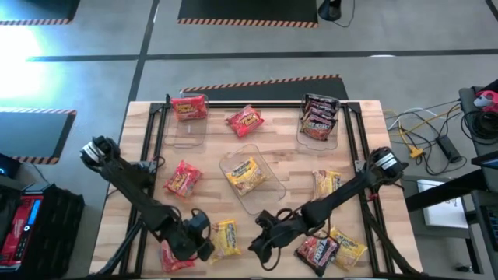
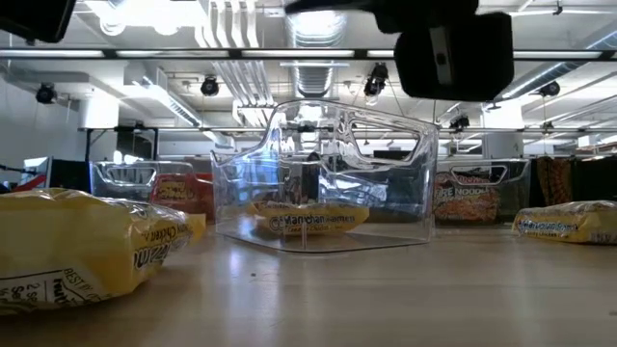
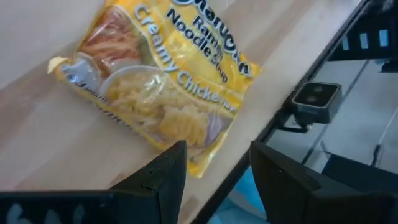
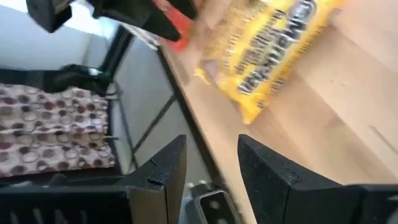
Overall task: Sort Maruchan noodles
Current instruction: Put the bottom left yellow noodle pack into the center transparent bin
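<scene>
sorting in progress, judged from the high view: we see three clear bins at work on the wooden table. the far-left bin holds one red packet, the middle bin holds one yellow packet, and the far-right bin holds a stack of dark packets. we judge these to be the sorted share. left loose on the table are a red packet near the far edge, a red packet left of the middle bin, a yellow packet at the right, and, at the near edge, a red one, a creamy chicken yellow packet, a dark one and a yellow one. the left gripper hovers just beside the creamy chicken packet, fingers apart and empty; the right gripper hangs on that packet's other side, likewise spread and holding nothing. we estimate that about half the packets remain unsorted.
</scene>
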`<state>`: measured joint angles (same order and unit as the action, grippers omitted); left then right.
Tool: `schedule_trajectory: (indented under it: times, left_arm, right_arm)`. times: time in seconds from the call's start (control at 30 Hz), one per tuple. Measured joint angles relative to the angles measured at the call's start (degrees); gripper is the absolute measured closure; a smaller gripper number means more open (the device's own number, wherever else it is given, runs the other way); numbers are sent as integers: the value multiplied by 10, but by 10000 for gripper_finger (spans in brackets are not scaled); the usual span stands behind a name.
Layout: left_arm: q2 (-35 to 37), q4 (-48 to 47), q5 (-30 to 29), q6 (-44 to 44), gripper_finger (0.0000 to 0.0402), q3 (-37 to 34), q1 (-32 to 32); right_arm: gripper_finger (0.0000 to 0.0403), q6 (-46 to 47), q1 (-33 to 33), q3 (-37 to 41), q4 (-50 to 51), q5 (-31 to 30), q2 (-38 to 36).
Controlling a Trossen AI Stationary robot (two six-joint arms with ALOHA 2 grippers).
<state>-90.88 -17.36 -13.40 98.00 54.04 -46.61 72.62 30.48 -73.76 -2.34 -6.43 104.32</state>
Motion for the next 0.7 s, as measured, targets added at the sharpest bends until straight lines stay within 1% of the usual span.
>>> schedule_trajectory:
  times: [0.17,0.37,0.47,0.6,0.7]
  left_arm:
    - [-34,-11,4,32,242,2,-4]
    - [-76,-4,13,47,242,2,6]
    - [-97,38,21,46,241,2,14]
    - [-129,126,24,30,241,5,23]
    - [-156,157,24,13,241,25,32]
  right_arm:
    - [271,19,0,0,4,-2,13]
    - [271,24,3,0,2,-1,18]
    - [271,24,3,0,4,4,18]
    - [271,24,3,0,6,8,18]
    - [271,24,3,0,19,8,18]
